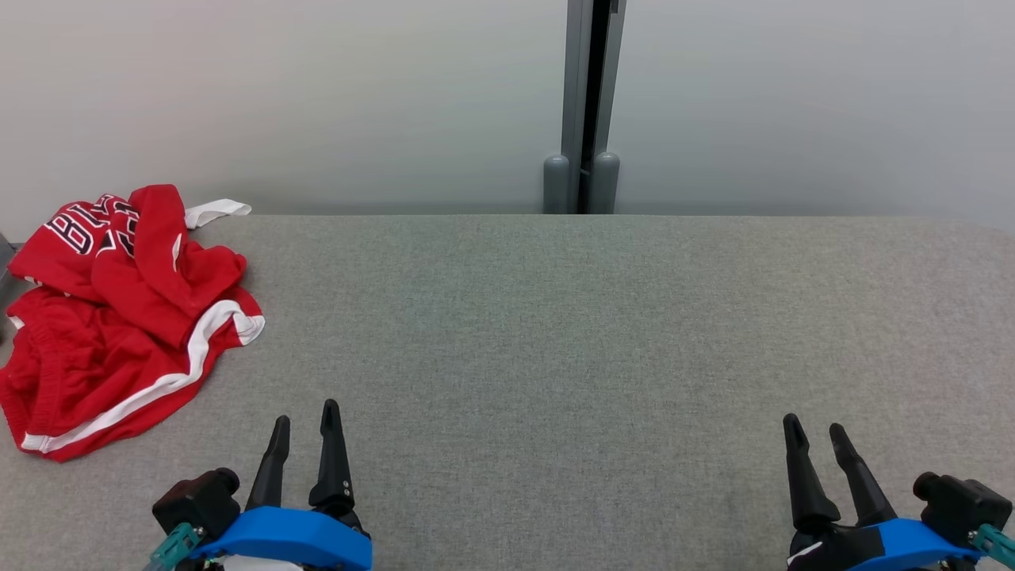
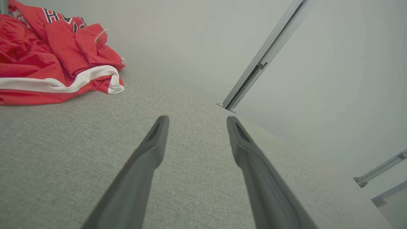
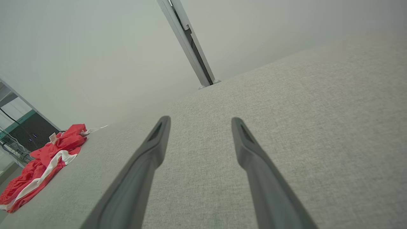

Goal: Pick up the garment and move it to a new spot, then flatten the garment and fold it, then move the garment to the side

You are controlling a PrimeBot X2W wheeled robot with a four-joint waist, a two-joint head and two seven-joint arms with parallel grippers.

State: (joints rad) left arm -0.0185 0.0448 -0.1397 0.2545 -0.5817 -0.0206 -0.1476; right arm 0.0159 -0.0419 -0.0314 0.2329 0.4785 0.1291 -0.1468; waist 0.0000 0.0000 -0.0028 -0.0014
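Observation:
The garment (image 1: 119, 317) is a red piece with white trim and dark lettering, lying crumpled at the far left of the grey table (image 1: 571, 333). It also appears at the upper left of the left wrist view as the garment (image 2: 47, 60), and small at the left of the right wrist view as the garment (image 3: 44, 162). My left gripper (image 1: 305, 416) hovers open near the table's front edge, right of and nearer than the cloth, with nothing between its fingers. At the lower right, my right gripper (image 1: 815, 428) is open and empty, far from the cloth.
A pale wall stands behind the table, with a grey vertical post (image 1: 583, 103) at its middle. The table's left edge runs just past the garment. Dark shelving and cables (image 3: 19, 136) lie beyond the left end.

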